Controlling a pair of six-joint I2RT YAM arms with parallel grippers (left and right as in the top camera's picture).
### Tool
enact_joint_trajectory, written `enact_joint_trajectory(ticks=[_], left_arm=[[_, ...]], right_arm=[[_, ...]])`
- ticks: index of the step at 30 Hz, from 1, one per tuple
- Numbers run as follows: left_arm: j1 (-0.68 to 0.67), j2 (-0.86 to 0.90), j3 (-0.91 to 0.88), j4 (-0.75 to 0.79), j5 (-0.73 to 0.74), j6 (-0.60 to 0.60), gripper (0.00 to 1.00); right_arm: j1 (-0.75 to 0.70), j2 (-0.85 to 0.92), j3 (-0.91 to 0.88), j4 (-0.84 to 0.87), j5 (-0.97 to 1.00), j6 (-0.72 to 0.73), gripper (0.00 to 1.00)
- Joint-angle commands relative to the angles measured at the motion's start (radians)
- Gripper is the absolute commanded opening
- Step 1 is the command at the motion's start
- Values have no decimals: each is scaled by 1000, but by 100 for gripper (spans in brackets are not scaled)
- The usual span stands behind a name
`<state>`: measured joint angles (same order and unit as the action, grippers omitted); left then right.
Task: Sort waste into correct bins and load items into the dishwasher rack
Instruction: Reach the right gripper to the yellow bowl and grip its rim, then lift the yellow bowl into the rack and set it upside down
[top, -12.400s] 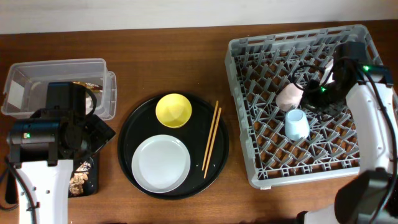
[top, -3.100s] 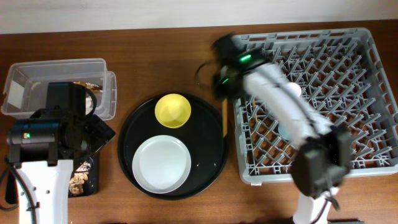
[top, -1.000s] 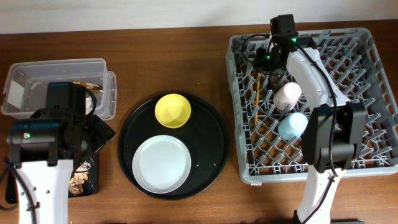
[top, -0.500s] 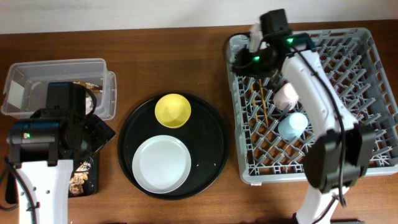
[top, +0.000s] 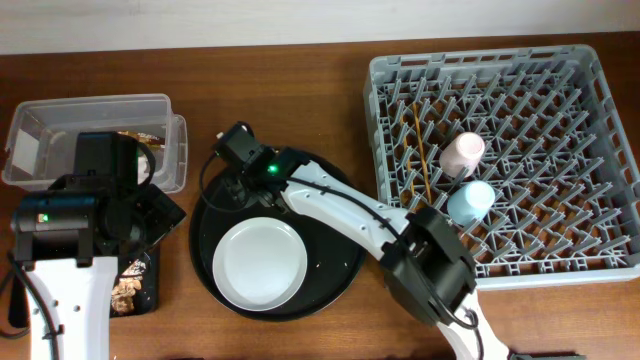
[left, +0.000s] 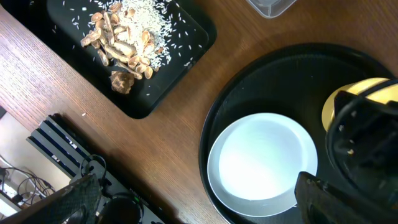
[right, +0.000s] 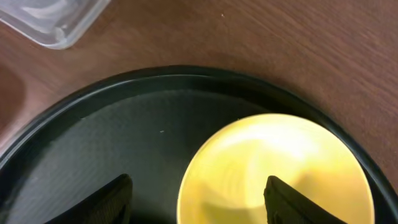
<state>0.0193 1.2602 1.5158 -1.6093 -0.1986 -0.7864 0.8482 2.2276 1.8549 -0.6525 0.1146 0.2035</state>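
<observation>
No words, labels, brand names or numbers can be read on anything in these pictures.

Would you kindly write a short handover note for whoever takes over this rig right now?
Left gripper: open, empty.
Right gripper: open, over the yellow bowl, not gripping it.
Done: chopsticks, pink cup and blue cup lie in the dishwasher rack; food scraps sit in the shallow black tray.
Left: yellow bowl and grey plate, both on the round black tray, go into the rack.
</observation>
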Motion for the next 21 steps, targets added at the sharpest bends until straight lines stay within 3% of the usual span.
enact_joint_trajectory(ticks=[1, 4, 14, 16, 19, 21], left_arm=[[3, -9, 6, -1, -3, 2, 99], [3, -9, 6, -1, -3, 2, 99], [3, -9, 6, -1, -3, 2, 99], [3, -9, 6, -1, -3, 2, 99], [3, -9, 6, -1, -3, 2, 99], [3, -9, 6, -1, -3, 2, 99]], right_arm=[[-3, 48, 0, 14, -28, -1, 63], [-2, 72, 0, 10, -28, 0, 43], [18, 103, 1, -50, -32, 41, 29], [18, 96, 6, -54, -32, 41, 23], [15, 69, 43, -80, -32, 49, 5], [4, 56, 120, -151, -32, 53, 4]])
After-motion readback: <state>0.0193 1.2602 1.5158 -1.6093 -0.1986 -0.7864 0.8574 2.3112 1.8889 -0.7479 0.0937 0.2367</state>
